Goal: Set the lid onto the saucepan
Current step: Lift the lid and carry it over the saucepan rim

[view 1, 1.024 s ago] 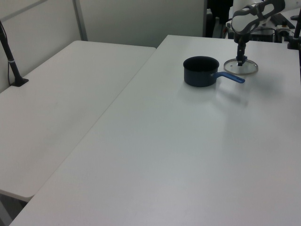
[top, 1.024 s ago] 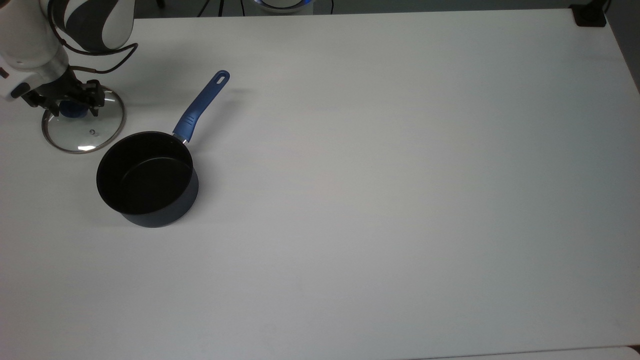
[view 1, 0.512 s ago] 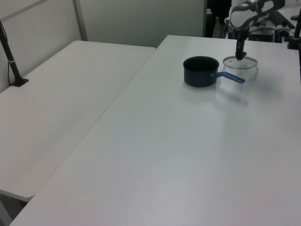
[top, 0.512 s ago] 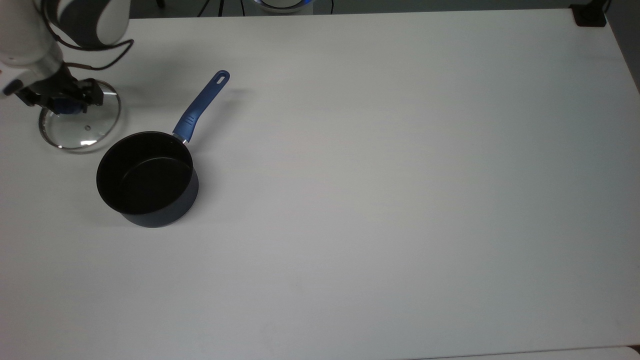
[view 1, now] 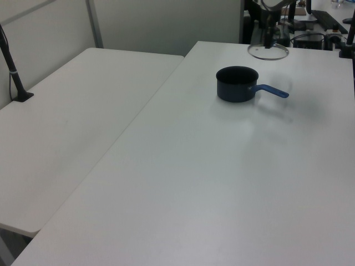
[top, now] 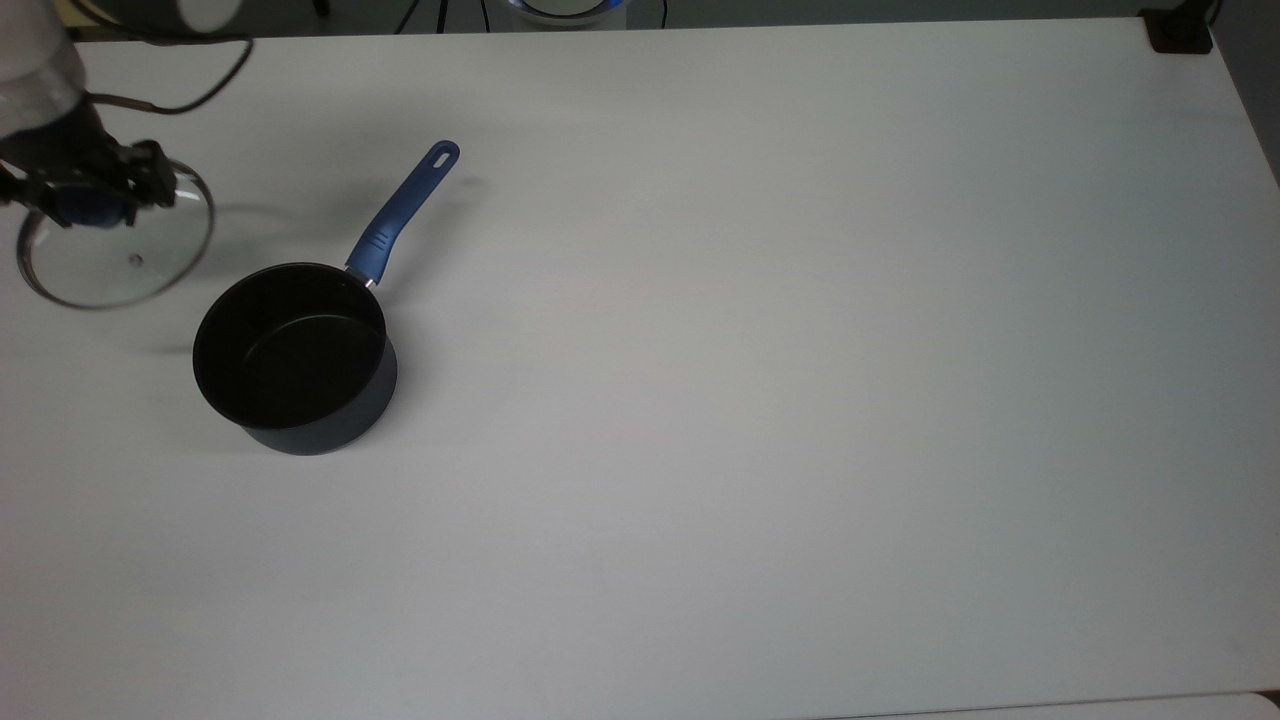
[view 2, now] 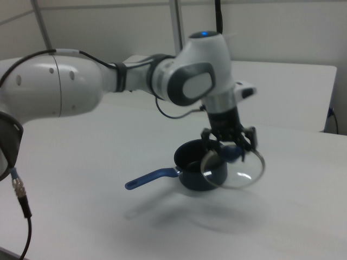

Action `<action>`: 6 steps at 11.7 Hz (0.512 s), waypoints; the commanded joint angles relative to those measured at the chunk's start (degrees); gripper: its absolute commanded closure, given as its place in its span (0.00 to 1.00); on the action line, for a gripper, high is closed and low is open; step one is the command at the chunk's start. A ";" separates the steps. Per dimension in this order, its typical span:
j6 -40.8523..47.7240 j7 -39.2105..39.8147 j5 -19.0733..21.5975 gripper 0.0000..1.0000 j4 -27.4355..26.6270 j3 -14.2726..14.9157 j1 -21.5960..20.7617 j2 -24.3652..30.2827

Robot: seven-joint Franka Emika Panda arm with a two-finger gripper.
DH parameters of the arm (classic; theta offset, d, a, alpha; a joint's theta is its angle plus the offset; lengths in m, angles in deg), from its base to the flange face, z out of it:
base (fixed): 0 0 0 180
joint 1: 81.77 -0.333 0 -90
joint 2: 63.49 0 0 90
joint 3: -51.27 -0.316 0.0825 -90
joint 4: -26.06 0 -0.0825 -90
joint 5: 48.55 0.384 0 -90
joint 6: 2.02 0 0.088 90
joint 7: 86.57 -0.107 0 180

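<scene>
Glass lid (top: 112, 243) hangs clear of the table (top: 760, 360), pinched by its blue knob in my gripper (top: 88, 203) (rim left free), beside the open saucepan (top: 292, 352), not yet over it.

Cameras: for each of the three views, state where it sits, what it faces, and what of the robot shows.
Top view: overhead, looking down on the table; the gripper holds the lid beside the saucepan.
Left view: beyond the far table end, looking along it; gripper at the top.
Right view: low and close, facing the arm.
All views share saucepan, lid and gripper.
</scene>
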 commanded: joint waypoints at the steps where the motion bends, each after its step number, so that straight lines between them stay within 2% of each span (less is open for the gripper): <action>1: 1.20 -6.80 -0.31 0.43 4.47 0.49 -7.01 -3.30; 4: 1.20 -10.59 -0.57 0.43 5.53 0.49 -12.03 -5.50; 6: 1.11 -11.47 -0.66 0.43 6.23 0.49 -13.09 -7.17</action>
